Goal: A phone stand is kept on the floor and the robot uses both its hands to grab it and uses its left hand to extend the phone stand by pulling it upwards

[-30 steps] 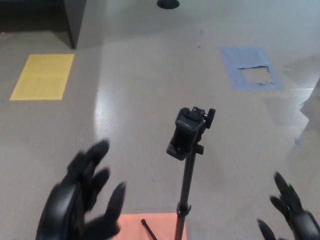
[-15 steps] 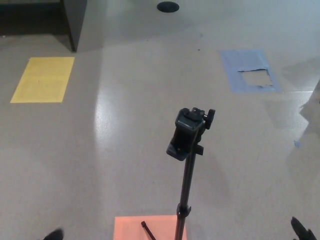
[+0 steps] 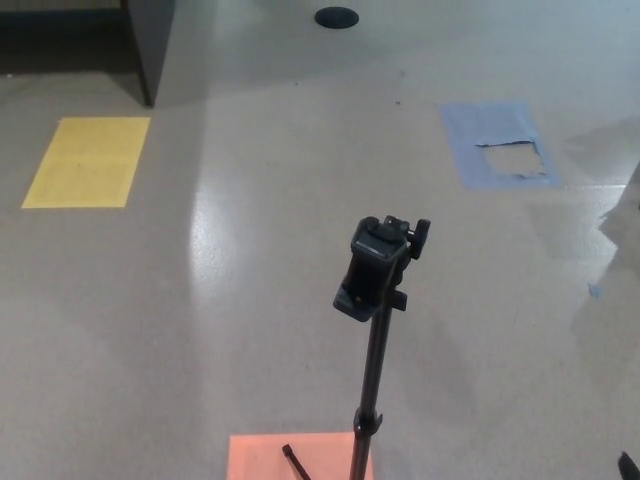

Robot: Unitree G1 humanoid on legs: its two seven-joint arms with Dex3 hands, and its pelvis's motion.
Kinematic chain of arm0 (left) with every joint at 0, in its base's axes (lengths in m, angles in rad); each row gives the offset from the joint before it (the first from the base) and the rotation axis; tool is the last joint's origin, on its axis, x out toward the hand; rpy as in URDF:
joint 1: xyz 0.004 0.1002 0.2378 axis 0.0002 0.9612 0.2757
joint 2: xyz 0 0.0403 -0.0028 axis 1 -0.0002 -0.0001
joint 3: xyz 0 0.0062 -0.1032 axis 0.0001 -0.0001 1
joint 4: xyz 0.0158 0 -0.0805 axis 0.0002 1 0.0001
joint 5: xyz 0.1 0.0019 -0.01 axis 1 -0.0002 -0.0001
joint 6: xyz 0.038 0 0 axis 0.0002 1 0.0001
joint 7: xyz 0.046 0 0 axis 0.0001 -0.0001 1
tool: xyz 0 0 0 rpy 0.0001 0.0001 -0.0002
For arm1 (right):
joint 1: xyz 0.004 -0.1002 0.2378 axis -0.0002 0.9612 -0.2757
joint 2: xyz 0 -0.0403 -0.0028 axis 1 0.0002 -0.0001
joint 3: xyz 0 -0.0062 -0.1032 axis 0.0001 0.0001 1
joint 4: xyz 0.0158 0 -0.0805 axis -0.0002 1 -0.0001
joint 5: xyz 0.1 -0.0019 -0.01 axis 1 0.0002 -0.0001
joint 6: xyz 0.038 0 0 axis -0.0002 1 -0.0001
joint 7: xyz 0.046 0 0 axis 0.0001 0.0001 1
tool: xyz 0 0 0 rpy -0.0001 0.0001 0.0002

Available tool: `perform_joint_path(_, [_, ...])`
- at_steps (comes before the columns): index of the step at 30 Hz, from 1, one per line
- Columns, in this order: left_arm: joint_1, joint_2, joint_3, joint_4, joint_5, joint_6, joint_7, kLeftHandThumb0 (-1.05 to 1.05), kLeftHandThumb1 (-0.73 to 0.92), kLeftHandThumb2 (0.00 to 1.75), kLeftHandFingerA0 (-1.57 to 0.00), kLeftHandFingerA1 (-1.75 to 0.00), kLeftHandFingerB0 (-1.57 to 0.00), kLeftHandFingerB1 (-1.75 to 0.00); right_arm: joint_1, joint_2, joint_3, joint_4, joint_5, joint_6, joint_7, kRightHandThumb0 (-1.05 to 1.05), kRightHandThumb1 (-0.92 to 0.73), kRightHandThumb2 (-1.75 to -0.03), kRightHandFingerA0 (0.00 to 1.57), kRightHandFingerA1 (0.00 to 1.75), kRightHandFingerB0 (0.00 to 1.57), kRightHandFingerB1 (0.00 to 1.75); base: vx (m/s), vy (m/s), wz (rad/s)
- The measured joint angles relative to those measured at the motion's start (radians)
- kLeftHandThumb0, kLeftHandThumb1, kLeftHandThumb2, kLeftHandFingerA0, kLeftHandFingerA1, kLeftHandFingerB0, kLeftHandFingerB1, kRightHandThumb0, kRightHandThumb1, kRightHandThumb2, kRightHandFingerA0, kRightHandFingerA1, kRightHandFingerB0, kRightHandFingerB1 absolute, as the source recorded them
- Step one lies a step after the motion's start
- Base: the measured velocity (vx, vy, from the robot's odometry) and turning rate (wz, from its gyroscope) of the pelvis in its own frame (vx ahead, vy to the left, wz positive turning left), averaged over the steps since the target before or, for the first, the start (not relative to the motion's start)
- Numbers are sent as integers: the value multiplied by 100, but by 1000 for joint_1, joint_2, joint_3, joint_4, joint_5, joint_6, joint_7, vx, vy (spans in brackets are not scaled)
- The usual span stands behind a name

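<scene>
My view looks down on a pale, glossy floor [image 3: 280, 250] with a soft streak of light reflected left of centre. The phone stand [image 3: 375, 330] rises from the bottom of the picture, just right of centre: a thin black pole standing upright with a collar low on the shaft and a black clamp head [image 3: 378, 265] on top, tilted, a small knob sticking out to its right. Nothing touches it. Its foot sits on an orange patch [image 3: 262, 456] at the lower edge, where one short black leg [image 3: 297, 463] of the base shows.

Farther out, a yellow rectangle [image 3: 88, 161] marks the floor at the left, and a blue taped square [image 3: 500, 142] with a torn pale middle lies at the upper right. A dark round disc [image 3: 336, 17] sits at the top edge, and a dark cabinet corner [image 3: 148, 45] stands upper left.

My left hand is out of sight. At the bottom right corner I see only a small black tip [image 3: 629, 465], probably the right hand; I cannot tell whether its fingers are spread or closed.
</scene>
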Motion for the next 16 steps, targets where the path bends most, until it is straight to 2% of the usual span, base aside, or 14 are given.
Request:
perform_joint_path(1, [6,0,4,10,-2,-14,-6,-96,77,69,-25,-32,-21,-29,6,-4,-1,-2,-3,-1,-4,-105,-75,-80,0,16,0,0,0,0,0])
perform_joint_path(2, [10,0,5,18,-4,-24,-10,-96,77,69,-25,-32,-21,-29,10,-7,-2,-3,-5,-2,-7,-105,-75,-80,0,16,0,0,0,0,0])
perform_joint_path(3, [12,0,8,27,-5,-34,-13,-88,63,105,-20,-44,-14,-40,13,-10,-2,-5,-7,-2,-9,-105,-72,-80,0,11,0,0,0,0,0])
perform_joint_path(4, [16,0,11,38,-6,-51,-20,-95,72,69,-27,-33,-24,-30,17,-15,-3,-7,-11,-2,-15,-105,-70,-126,0,24,0,18,0,0,0])
perform_joint_path(5, [18,0,13,46,-7,-62,-24,-95,72,69,-27,-33,-24,-30,19,-17,-4,-9,-14,-2,-18,-105,-70,-126,0,24,0,18,0,0,0])
perform_joint_path(6, [19,0,17,55,-10,-75,-29,-90,65,60,-27,-31,-26,-30,23,-20,-4,-12,-18,-2,-21,-91,-70,-124,0,29,0,26,0,0,0])
perform_joint_path(7, [20,0,22,63,-12,-88,-34,-90,65,60,-27,-31,-26,-30,27,-21,-4,-17,-22,-2,-25,-91,-70,-124,0,29,0,26,0,0,0])
perform_joint_path(8, [20,0,28,69,-15,-100,-40,-92,57,60,-28,-31,-25,-29,32,-22,-4,-24,-28,-2,-30,-105,-55,-111,0,26,0,23,0,0,0])
perform_joint_path(9, [20,0,33,74,-18,-112,-46,-92,57,60,-28,-31,-25,-29,36,-22,-4,-30,-33,-2,-34,-105,-55,-111,0,26,0,23,0,0,0])
perform_joint_path(10, [20,0,38,80,-21,-127,-54,-88,48,56,-26,-30,-28,-30,41,-23,-4,-37,-38,-2,-38,-105,-45,-102,0,30,0,23,0,0,0])
perform_joint_path(11, [20,0,44,85,-25,-142,-64,-79,43,55,-26,-31,-29,-30,46,-22,-4,-44,-40,-3,-41,-105,-52,-84,0,19,0,0,0,0,0])
perform_joint_path(12, [20,-1,48,87,-28,-151,-70,-79,43,55,-26,-31,-29,-30,50,-22,-5,-49,-41,-4,-43,-105,-52,-84,0,19,0,0,0,0,0])
perform_joint_path(13, [20,-1,50,89,-31,-157,-74,-72,40,54,-24,-31,-28,-30,52,-22,-5,-52,-41,-4,-44,-105,-59,-70,0,0,0,0,0,0,0])
perform_joint_path(16, [20,-4,62,98,-48,-193,-101,-68,40,54,-24,-30,-27,-30,65,-22,-7,-69,-46,-11,-54,-105,-58,-71,0,4,0,0,0,0,0])
